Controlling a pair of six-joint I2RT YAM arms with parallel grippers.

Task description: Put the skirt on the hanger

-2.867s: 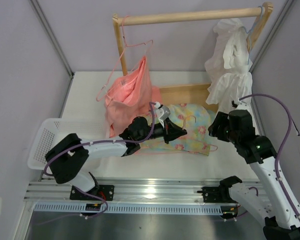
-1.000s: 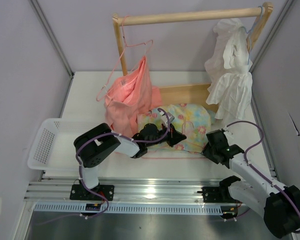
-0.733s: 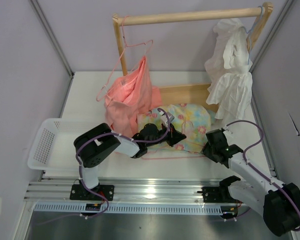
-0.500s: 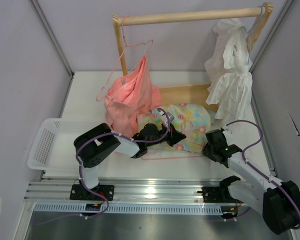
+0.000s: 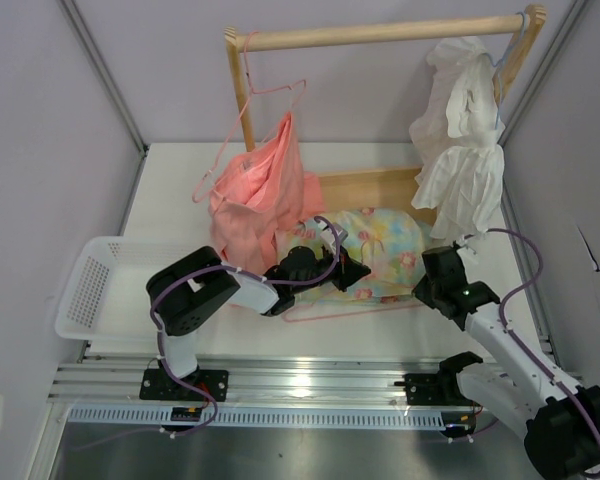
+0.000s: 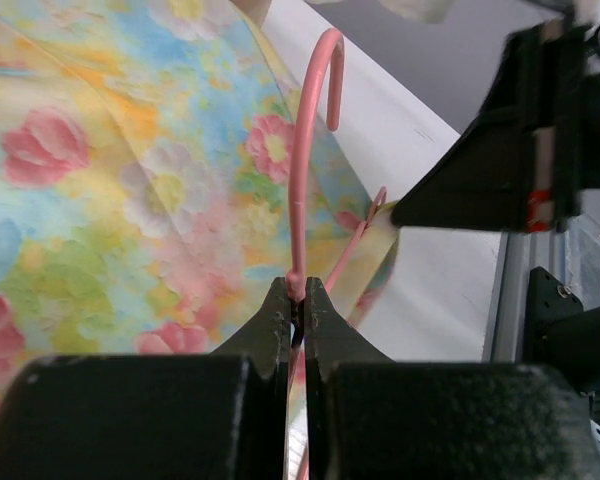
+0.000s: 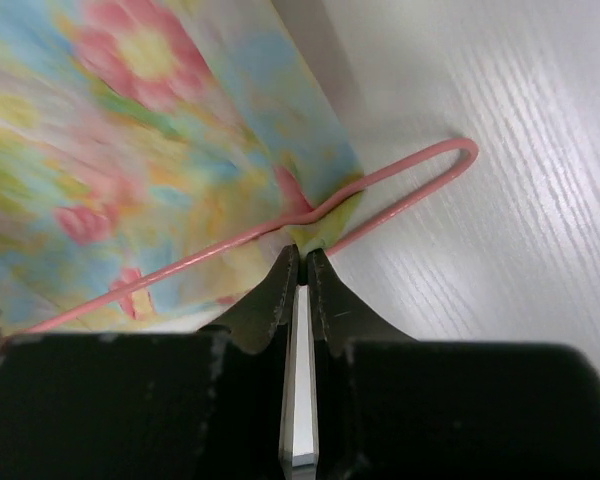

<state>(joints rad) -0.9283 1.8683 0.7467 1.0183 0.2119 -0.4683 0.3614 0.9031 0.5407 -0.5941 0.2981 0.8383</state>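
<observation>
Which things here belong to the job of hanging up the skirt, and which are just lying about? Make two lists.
Part of the job: skirt; hanger; left hand; right hand.

Just lying about: salmon garment; white garment; wooden rack; white basket.

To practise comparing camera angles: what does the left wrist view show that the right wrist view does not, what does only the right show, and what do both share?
Left wrist only: the hanger with its long hook, and the left gripper shut on its neck. Right wrist only: a close view of the hanger's looped end, and of the right gripper pinched at the edge of the skirt there. Both: floral skirt, pink hanger, right gripper.
</observation>
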